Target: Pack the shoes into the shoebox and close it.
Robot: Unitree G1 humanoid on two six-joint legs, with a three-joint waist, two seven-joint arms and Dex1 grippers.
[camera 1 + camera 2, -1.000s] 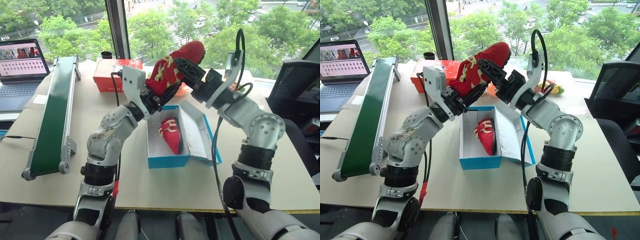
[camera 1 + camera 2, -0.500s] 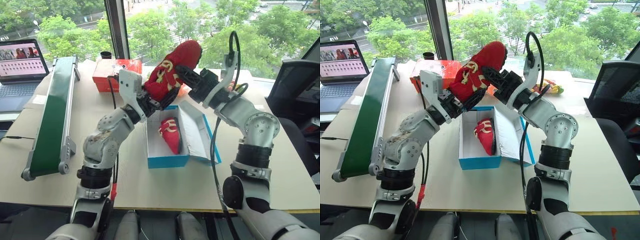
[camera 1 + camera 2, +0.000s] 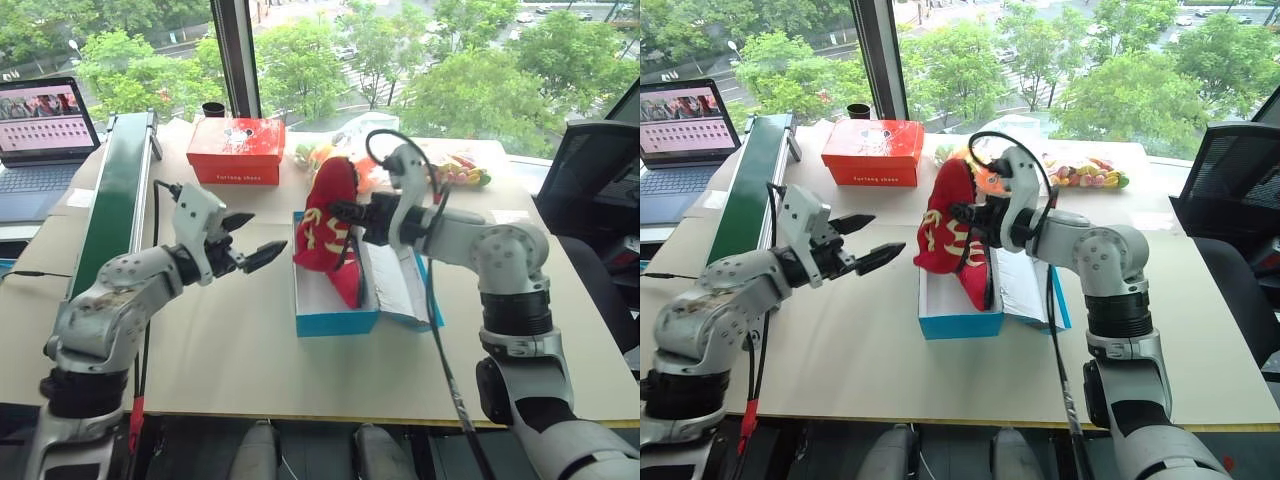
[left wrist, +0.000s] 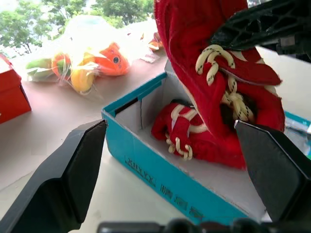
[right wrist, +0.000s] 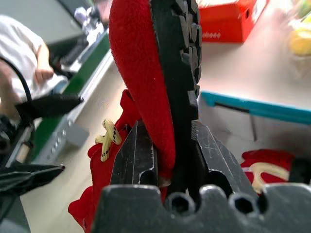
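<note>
Beige tabletop point(image 3: 330, 380) stretches under my arms, set against a tall window with green trees outside. On my left runs a long green conveyor belt with metal side rails point(image 3: 108, 215), and past it sits an open laptop with a lit screen point(image 3: 40, 125). A flat red cardboard shoebox point(image 3: 238, 150) lies at the far edge, with a small black cup point(image 3: 212, 109) behind it and a clear bag of colourful toy fruit point(image 3: 455, 170) to its right. A black mesh office chair point(image 3: 590, 180) stands off to my right.

At the middle of the table rests the bright blue cardboard shoebox with a white inside point(image 3: 335, 318), its hinged lid point(image 3: 405, 285) folded open toward my right. 1 small red fabric shoe with cream-yellow laces point(image 4: 187, 136) lies inside the box against the lid-side wall. The 2nd red fabric shoe point(image 3: 325, 225) hangs toe-up over the box opening, its black sole turned toward my right arm.

My right gripper point(image 3: 345, 213) is clamped narrow on that hanging shoe, 1 finger on the sole and the other on the red fabric side. My left gripper point(image 3: 252, 240) hovers beside the box on its left, jaws spread wide, holding nothing and touching nothing.
</note>
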